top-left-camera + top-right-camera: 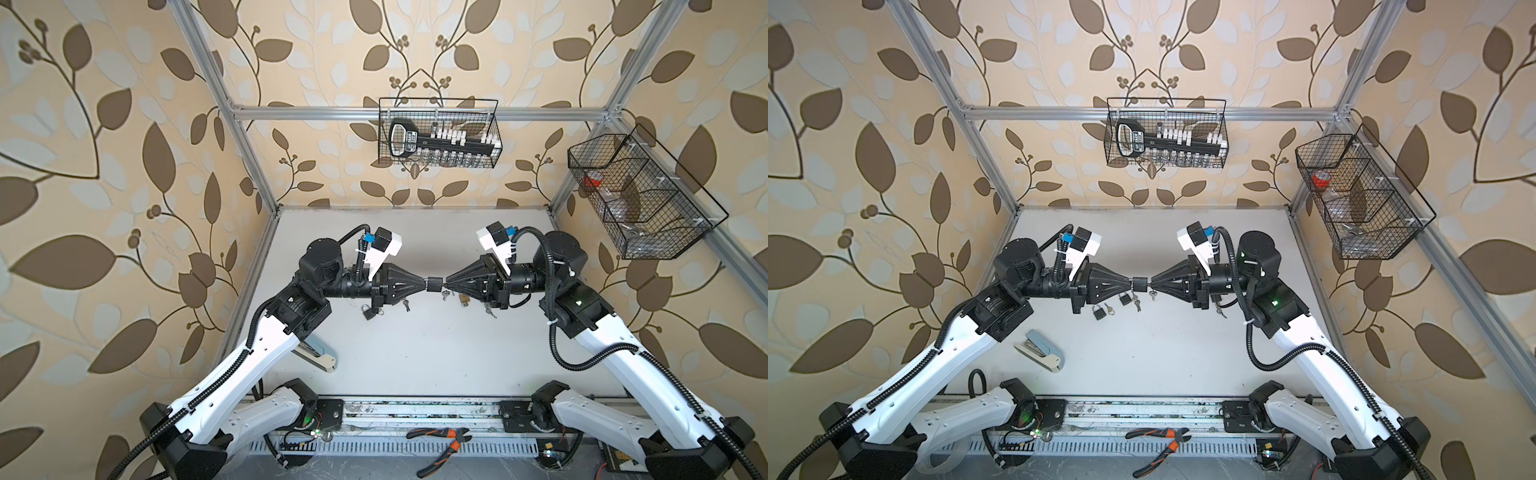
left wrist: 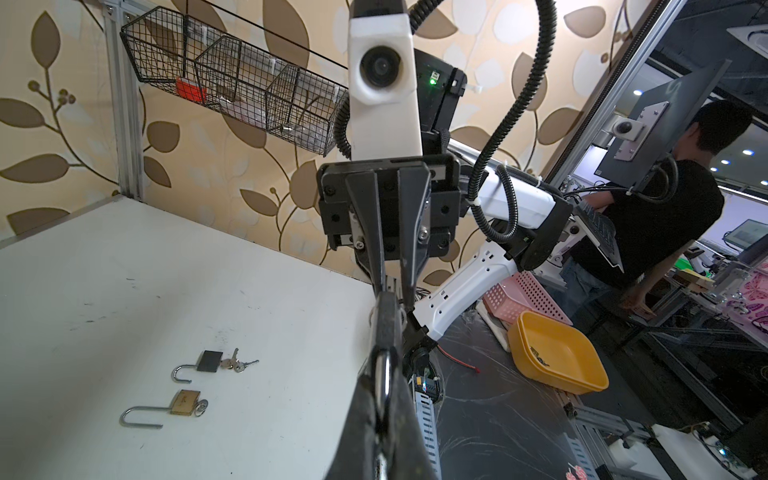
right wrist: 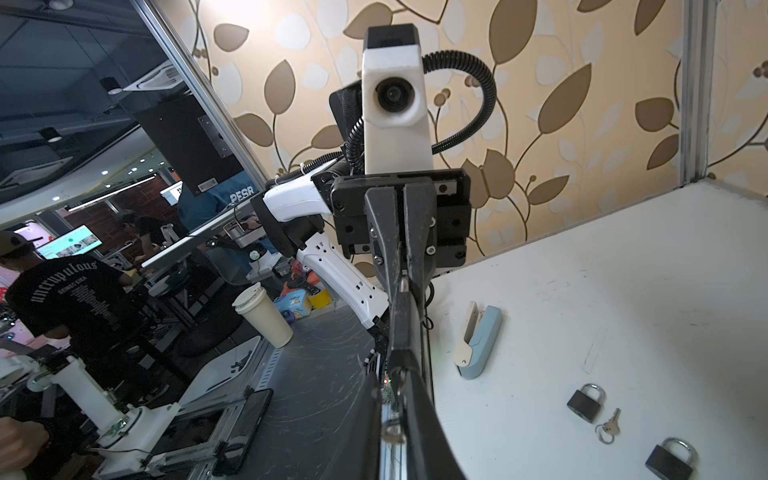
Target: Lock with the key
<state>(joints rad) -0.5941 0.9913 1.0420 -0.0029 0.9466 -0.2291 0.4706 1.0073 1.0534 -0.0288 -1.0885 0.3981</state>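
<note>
Because the padlock (image 1: 434, 284) and the key (image 1: 444, 285) seemed lined up tip to keyway, the turn called for a slow wrist roll about the key's axis, without sideways push. Above and right of the stapler (image 1: 1040, 353), the left gripper (image 1: 427, 284) reached out level, pinching the padlock in mid-air; farther right, the right gripper (image 1: 449, 284) faced it nose to nose, pressed together on the key.

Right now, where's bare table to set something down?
Free: the far strip of table between the back wall and the left gripper and right gripper; the wide near patch between stapler and right arm. Crowded: just in front of the grippers, loose padlocks and keys.
</note>
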